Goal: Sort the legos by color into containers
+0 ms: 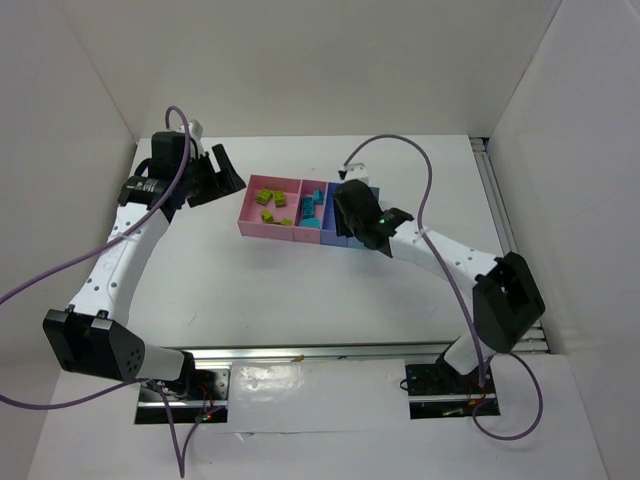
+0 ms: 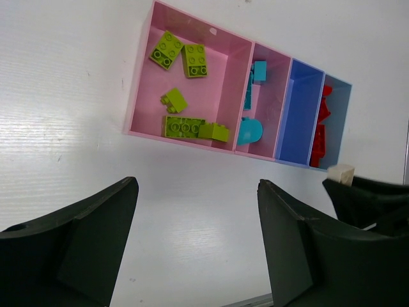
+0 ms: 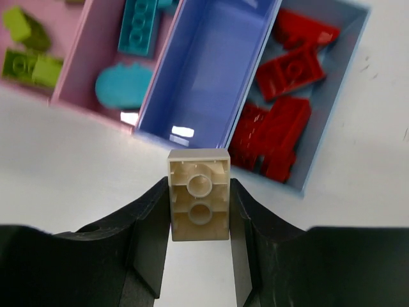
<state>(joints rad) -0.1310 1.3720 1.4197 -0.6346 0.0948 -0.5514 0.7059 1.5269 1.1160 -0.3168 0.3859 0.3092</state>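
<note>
**benchrat:** what's on your feeds right now? start big.

**yam_op:** White table (image 1: 300, 300), and the tray (image 1: 262, 231) is sitting out in the middle of it, beyond both arms. It's got four sections in a row. The big pink section (image 2: 192, 89) has the green bricks (image 2: 167, 50), and the narrow pink section (image 2: 271, 128) next to it has the cyan bricks (image 2: 258, 70). Then comes the darker blue section (image 3: 204, 70), and the light blue section (image 3: 337, 77) at the end has the red bricks (image 3: 291, 70) piled in.

**benchrat:** and the claws?

**yam_op:** My left gripper (image 2: 197, 192) is spread wide with nothing in it. It's hanging over bare table off the pink end, well clear of the tray. My right gripper (image 3: 198, 192) is closed down on the cream brick (image 3: 199, 204), one finger on each side, hollow underside facing the wrist camera. From that camera the brick lines up with the near wall of the darker blue section, right by the divider to the reds. I can't tell how high it is above the tray.
</note>
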